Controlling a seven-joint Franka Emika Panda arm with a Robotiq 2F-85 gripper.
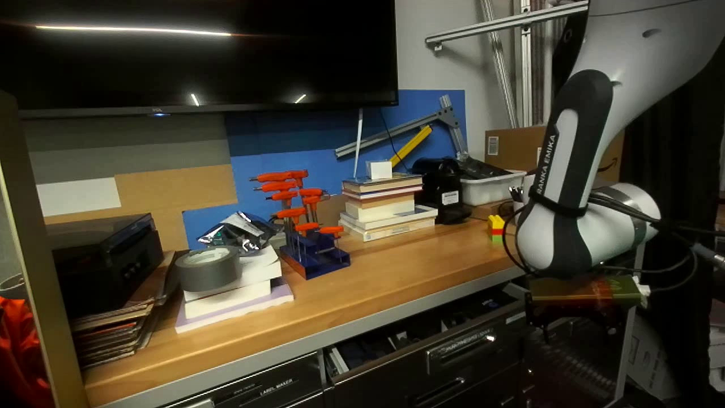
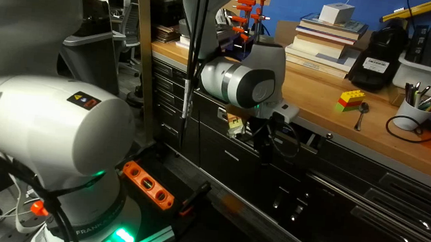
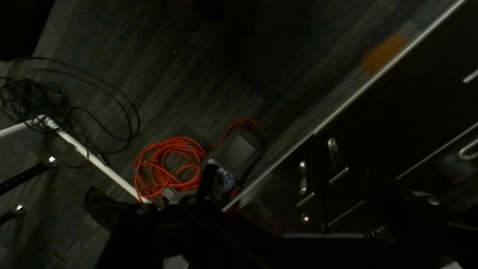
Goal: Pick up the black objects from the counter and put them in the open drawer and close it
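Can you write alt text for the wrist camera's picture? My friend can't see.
The robot's open gripper, deep in shadow, spans the bottom of a downward view of a dark floor. There, a coiled orange cable lies beside a device with a screen; black cable lies tangled at left, and cabinet fronts with metal handles show at right.

We see wide drawer (image 1: pixel 399 377) open below wooden counter (image 1: pixel 396 272); contents dark, mostly too dim for us to name. LABEL MAKER drawer (image 1: pixel 266 391) just left of it. On counter, left to right, we find black device (image 1: pixel 107 263) atop flat stack (image 1: pixel 116 334); low book stack (image 1: pixel 229 300) bearing grey tape roll (image 1: pixel 208 271) and crumpled silver bag (image 1: pixel 241 226); orange-handled hex keys (image 1: pixel 291 213) in blue stand (image 1: pixel 323 262); taller book stack (image 1: pixel 379 209) topped with white box (image 1: pixel 379 169); black case (image 1: pixel 433 192); white bin (image 1: pixel 493 190), toy bricks (image 1: pixel 496 229) in front. White robot arm (image 1: pixel 583 141) bent downward at right, gripper (image 1: pixel 579 330) low in shadow. Large screen (image 1: pixel 198 62) above.
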